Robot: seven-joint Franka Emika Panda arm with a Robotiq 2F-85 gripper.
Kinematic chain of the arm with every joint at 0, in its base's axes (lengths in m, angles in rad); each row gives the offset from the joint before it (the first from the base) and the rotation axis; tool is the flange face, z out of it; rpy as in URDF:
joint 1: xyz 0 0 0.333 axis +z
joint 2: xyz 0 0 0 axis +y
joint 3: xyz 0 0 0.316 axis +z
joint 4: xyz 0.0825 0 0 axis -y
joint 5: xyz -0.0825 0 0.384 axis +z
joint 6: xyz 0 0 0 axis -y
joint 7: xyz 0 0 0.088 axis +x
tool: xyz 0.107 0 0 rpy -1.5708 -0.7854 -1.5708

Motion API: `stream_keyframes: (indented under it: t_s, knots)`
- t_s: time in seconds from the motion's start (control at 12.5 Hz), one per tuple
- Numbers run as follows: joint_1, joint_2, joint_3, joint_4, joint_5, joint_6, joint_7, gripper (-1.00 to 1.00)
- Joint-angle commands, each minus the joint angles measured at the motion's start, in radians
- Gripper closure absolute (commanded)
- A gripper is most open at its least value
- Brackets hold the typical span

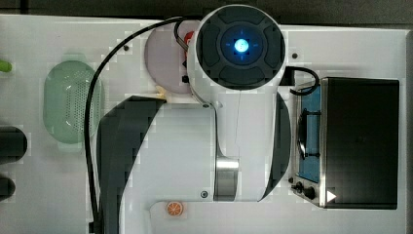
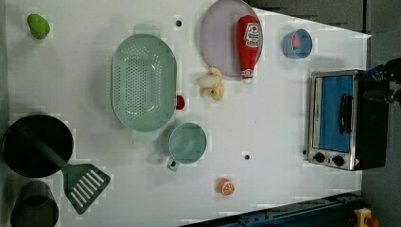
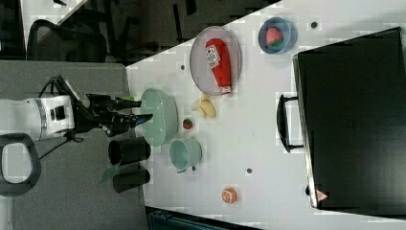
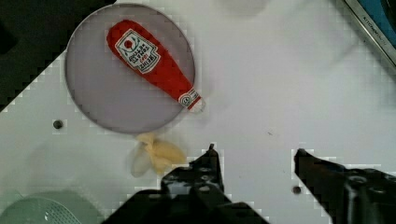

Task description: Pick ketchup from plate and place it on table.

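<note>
Big white tabletop [image 2: 265,118] with small dark holes. Sitting on the round lilac plate [image 4: 93,98]: the red ketchup bottle [image 4: 152,63], lying flat, cap poking over the rim. Hovering well off it, past the peeled banana [image 4: 156,156]: black gripper [image 4: 254,151], gaping open, holding nothing. Sitting in the small blue bowl [image 2: 286,47]: a strawberry [image 2: 296,41].

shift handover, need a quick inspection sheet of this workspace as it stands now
surface: white table with a few small dark holes
job's things: ketchup lies on the plate, its cap end past the rim
clutter: green colander, peeled banana, teal cup, blue bowl with a strawberry, orange slice, toaster oven, tall black container with green spatula, loose strawberry
gripper: gripper open, holding nothing, above bare table near the banana
cables: black cable along the arm
surroundings: office chairs beyond the table
</note>
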Motion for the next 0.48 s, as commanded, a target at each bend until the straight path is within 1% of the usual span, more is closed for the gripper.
stream_keyframes:
  t_s: [0.08, 0.24, 0.48]
  knots:
    - [-0.069, -0.135, 0.051, -0.101, 0.0, -0.105, 0.077, -0.58]
    - [-0.067, -0.123, 0.052, -0.101, 0.0, -0.089, 0.07, -0.99]
    - [-0.063, -0.075, 0.055, -0.1, 0.0, -0.042, 0.051, -1.0]
